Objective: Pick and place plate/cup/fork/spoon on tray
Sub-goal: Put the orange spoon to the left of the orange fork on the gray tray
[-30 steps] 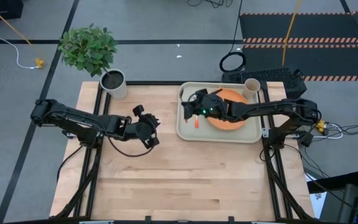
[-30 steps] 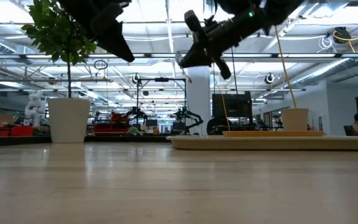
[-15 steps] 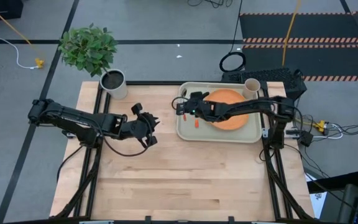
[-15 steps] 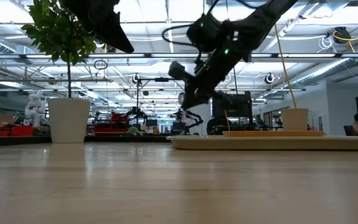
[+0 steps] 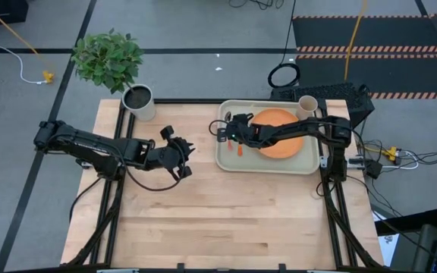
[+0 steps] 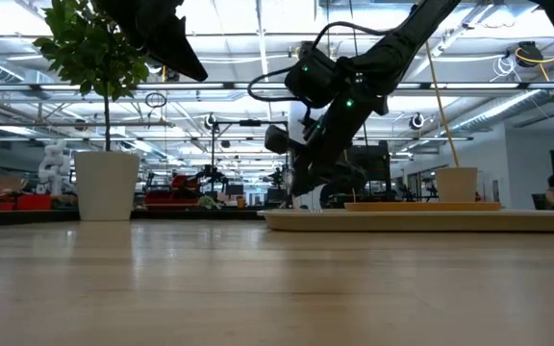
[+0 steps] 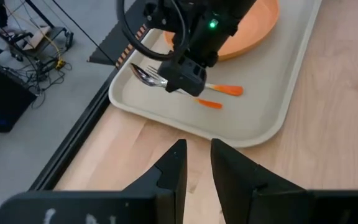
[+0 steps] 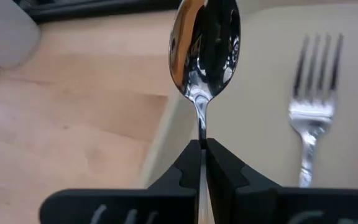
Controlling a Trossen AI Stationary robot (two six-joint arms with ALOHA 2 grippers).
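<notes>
The tray (image 5: 303, 165) lies at the table's far right with the orange plate (image 5: 281, 146) on it; the beige cup (image 5: 307, 105) stands at its far right corner. The fork (image 8: 314, 99) lies flat on the tray's left part. My right gripper (image 5: 224, 130) hangs low over the tray's left end, shut on the spoon (image 8: 205, 46). My left gripper (image 5: 184, 155) hovers over the bare wood left of the tray, open by a narrow gap (image 7: 196, 163) with nothing in it. My right gripper pinches the spoon's thin metal neck (image 8: 201, 127), just behind the bowl, between its two fingertips. The fingers slant down from the table's right and lie along the spoon. The bowl (image 8: 205, 46) sticks out past the fingertips over the tray's left rim; the handle's orange end shows past the gripper.
A potted plant (image 5: 137, 98) stands at the table's far left corner, its pale pot (image 6: 106, 185) showing in the low view. Bare wood (image 5: 226, 220) stretches across the near half of the table. Black mats and cables lie on the floor beyond.
My right gripper has sunk from well above the tray to just over its left end, moving toward the table's left edge and tipping its fingers further down, the spoon still in its hold.
</notes>
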